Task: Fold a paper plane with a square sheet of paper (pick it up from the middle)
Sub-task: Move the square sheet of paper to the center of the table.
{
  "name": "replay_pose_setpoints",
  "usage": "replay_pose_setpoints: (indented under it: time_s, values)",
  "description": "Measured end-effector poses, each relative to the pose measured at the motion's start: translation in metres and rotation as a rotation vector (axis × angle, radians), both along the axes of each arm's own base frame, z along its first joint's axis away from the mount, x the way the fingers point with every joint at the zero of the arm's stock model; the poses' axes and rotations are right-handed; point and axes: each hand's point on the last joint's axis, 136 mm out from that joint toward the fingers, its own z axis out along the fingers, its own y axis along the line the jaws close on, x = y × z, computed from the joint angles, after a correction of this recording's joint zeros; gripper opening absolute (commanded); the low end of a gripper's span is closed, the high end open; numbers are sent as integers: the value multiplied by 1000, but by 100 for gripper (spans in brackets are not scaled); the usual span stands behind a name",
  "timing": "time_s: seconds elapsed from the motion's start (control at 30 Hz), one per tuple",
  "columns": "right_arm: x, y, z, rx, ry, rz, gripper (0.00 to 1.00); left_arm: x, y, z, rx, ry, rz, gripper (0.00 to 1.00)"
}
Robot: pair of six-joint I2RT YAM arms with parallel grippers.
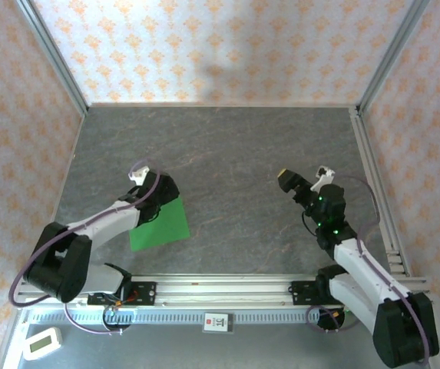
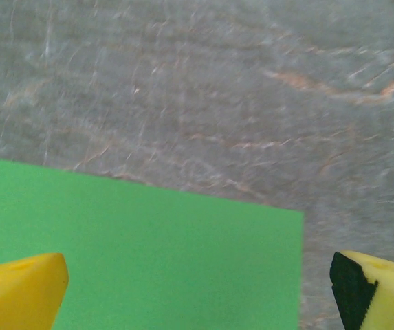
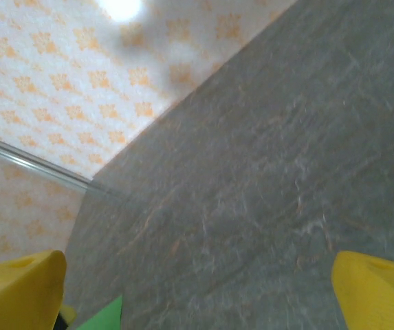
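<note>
**Square sheet of paper (image 1: 162, 223) lying unfolded under the left tool (image 2: 197, 285)**

The square sheet of paper is thin, bright green and plain. It lies flat on the grey stone-patterned tabletop (image 1: 243, 146), in the near-left part, just ahead of the left arm's base. No crease shows on it, so the folding appears not yet begun and the step in hand is judged to be the first pick-up. The sheet lies flat and free, which leaves its middle open to a grasp from above.

The left arm reaches forward from its base with the wrist bent down over the sheet, hiding the sheet's left side in the top view. Its yellow-padded tool is spread wide and holds nothing. In the left wrist view the sheet's far edge and right corner (image 2: 300, 214) lie ahead of the fingertips, so the tool seems to sit over the far part of the sheet rather than its centre. The pads do not touch the paper.

The right arm stands well apart on the right, elbow folded. Its tool (image 1: 306, 178) is likewise spread and empty, and is tilted up toward the orange-patterned back wall (image 3: 80, 69). This looks like a waiting pose that keeps the sheet clear.
</note>
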Motion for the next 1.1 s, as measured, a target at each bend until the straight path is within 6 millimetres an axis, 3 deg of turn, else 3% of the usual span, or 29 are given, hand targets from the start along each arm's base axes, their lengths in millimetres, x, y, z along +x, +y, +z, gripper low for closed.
replay_pose_setpoints:
  time_s: [0.2,0.43,0.67,0.9,0.97,1.1]
  values:
    - [-19,2,-27,10,98,20,97,-7,-4,-27,25,58,16,99]
    - [-27,0,-32,6,129,19,97,-6,-21,-40,62,57,-13,99]
    - [-34,-2,-41,-6,175,14,99,-2,-68,-35,15,17,-96,99]
    - [-33,-9,-41,-31,201,-25,100,7,-145,-14,-94,-26,-225,99]
    - [-34,-12,-43,-45,211,-35,100,15,-166,4,-124,-60,-258,99]
    - [-38,-9,-44,-48,216,-11,100,25,-186,37,-125,-113,-322,99]
